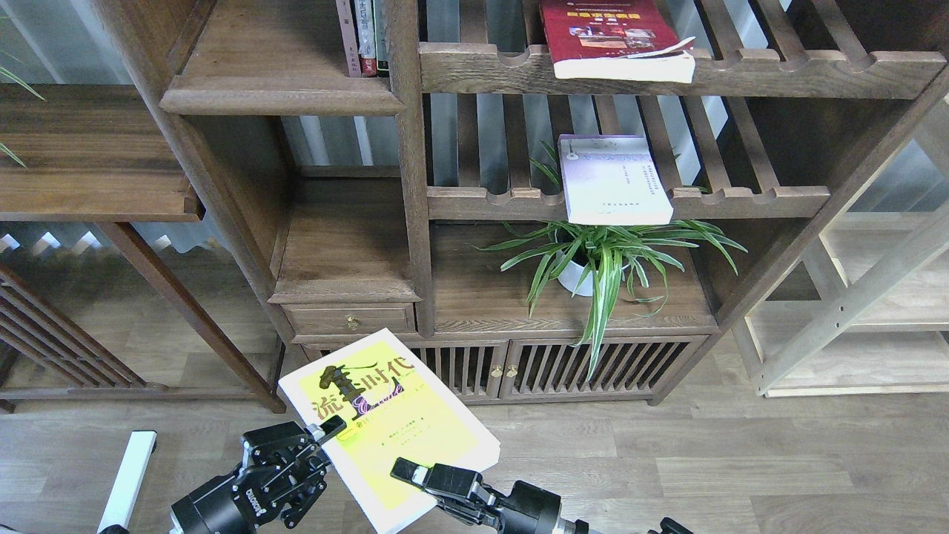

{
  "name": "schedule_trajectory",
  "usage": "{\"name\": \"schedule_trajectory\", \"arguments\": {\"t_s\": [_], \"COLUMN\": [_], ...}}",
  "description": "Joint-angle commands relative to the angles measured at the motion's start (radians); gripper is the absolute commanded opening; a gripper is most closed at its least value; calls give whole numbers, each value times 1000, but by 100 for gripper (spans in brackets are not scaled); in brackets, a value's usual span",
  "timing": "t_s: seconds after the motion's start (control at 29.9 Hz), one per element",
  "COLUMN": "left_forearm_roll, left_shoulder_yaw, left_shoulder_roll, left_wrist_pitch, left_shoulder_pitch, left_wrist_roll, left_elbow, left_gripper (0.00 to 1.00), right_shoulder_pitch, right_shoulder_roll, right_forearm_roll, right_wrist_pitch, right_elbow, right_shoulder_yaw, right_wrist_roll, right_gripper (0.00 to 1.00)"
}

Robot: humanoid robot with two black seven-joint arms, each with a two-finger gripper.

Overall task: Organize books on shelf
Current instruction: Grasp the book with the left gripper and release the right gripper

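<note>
Left pincer (330,434) clamps yellow book (385,423) – right pincer (404,469) at its near edge (grip unclear); potted plant (600,259) beyond.

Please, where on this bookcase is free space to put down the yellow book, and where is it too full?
The solid plank left of the upright spines is bare. Also bare are the small plank above the brass-knobbed drawer and the board left of the spider plant. The slatted racks are partly taken: the red book above, the pale lavender book below.

Looks like a home study or living room: big dark wooden bookcase (415,185), potted spider plant (604,259), books (614,178), wood-plank floor (741,460).
</note>
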Motion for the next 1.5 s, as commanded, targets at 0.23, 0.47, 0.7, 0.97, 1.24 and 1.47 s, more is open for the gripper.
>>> {"name": "schedule_trajectory", "arguments": {"t_s": [0.23,0.47,0.7,0.97,1.24,1.47], "left_forearm_roll": [-25,-16,1,-10,-43,-45], "left_shoulder_yaw": [9,88,102,135,135,138], "left_shoulder_roll": [23,46,47,62,76,81], "left_wrist_pitch": [0,0,0,0,0,0], "left_shoulder_pitch": [-24,-51,-51,-51,-54,-56], "left_wrist_roll": [0,0,0,0,0,0], "left_elbow": [-4,-4,-4,-4,-4,-4], "left_gripper": [26,32,31,26,23,23], "right_shoulder_pitch": [1,1,1,-2,-8,-33], "right_shoulder_roll": [0,0,0,0,0,0], "right_forearm_roll": [0,0,1,4,6,4], "right_wrist_pitch": [0,0,0,0,0,0], "right_elbow": [1,1,1,6,10,18], "right_shoulder_yaw": [-15,-15,-16,-33,-35,-52], "right_wrist_roll": [-4,-5,-11,-14,-14,-17], "right_gripper": [17,16,16,16,16,17]}}
